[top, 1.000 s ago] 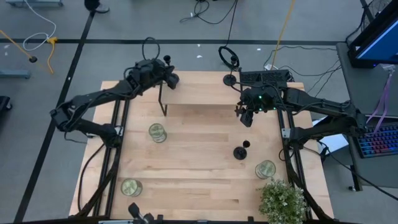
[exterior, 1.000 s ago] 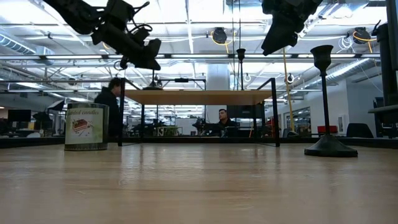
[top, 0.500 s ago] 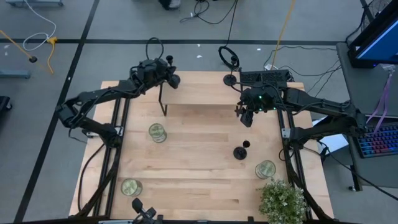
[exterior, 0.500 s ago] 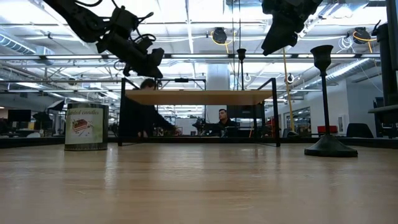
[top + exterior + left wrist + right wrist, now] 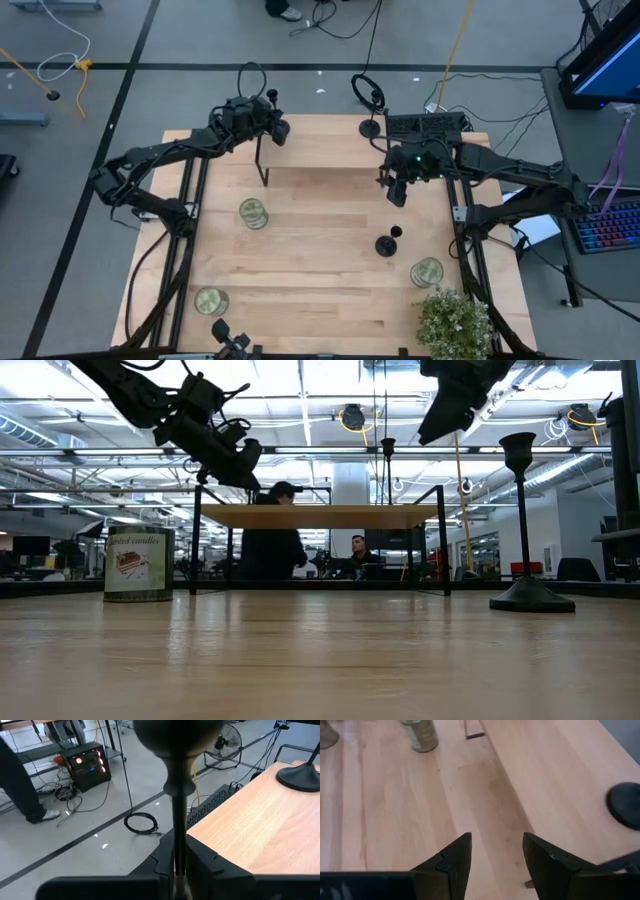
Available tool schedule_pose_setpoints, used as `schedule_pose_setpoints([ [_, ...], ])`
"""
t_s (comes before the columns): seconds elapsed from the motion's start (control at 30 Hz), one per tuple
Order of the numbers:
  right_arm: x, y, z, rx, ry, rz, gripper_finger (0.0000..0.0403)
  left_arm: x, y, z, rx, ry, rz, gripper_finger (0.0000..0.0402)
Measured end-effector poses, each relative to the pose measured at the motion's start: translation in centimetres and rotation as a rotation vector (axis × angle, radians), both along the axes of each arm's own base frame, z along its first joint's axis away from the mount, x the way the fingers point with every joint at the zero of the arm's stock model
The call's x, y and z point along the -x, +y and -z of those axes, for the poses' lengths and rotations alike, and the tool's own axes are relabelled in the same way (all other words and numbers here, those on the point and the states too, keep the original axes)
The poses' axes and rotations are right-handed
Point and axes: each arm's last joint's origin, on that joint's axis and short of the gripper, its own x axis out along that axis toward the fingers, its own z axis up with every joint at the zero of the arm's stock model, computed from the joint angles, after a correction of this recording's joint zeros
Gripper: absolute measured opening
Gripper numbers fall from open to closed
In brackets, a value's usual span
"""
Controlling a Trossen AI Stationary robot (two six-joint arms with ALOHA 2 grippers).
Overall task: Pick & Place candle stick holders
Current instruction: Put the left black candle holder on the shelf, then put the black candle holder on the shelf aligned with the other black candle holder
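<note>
Two people [image 5: 270,530] showed in the room beyond our wooden table [image 5: 320,290], where a low shelf [image 5: 325,150] stood at the far edge. Three glass jars [image 5: 253,212] with greenish contents sat apart, only one near a plant [image 5: 455,322]. One holder [image 5: 386,243] stood right of centre, another [image 5: 370,127] on the shelf's right end. Our left gripper [image 5: 275,128], over the shelf's left end, was opening around a third holder's stem [image 5: 178,845]. Our right gripper [image 5: 495,857] hovered parted and empty.

Wooden table [image 5: 320,290] carries three glass jars [image 5: 253,212], a potted plant [image 5: 453,322], two black candle holders [image 5: 386,245], and a raised shelf [image 5: 320,150].
</note>
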Motion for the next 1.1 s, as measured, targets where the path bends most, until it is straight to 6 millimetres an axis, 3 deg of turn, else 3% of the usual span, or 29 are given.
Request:
schedule_pose_setpoints([
  [0.37, -0.5, 2.7, 0.1, 0.012, 0.011, -0.134, 0.0208, 0.0, -0.2, 0.3, 0.019, 0.023, 0.01, 0.0183],
  [0.53, -0.1, 3.9, 0.1, -0.014, 0.04, -0.168, 0.0225, 0.7, -0.9, -0.2, 0.037, 0.057, 0.014, 0.0224],
  [0.8, 0.8, 5.5, 0.8, -0.089, 0.11, -0.167, 0.0216, 2.9, -3.5, -2.4, 0.072, 0.09, 0.032, 0.0239],
  [0.97, 1.4, 6.7, 2.6, -0.113, 0.111, -0.2, 0.0211, 4.3, -5.8, -4.6, 0.048, 0.033, 0.11, 0.0239],
  [1.1, 2.0, 7.7, 3.9, -0.118, -0.005, -0.258, 0.0211, 5.1, -7.5, -6.1, 0.039, -0.045, 0.198, 0.0239],
])
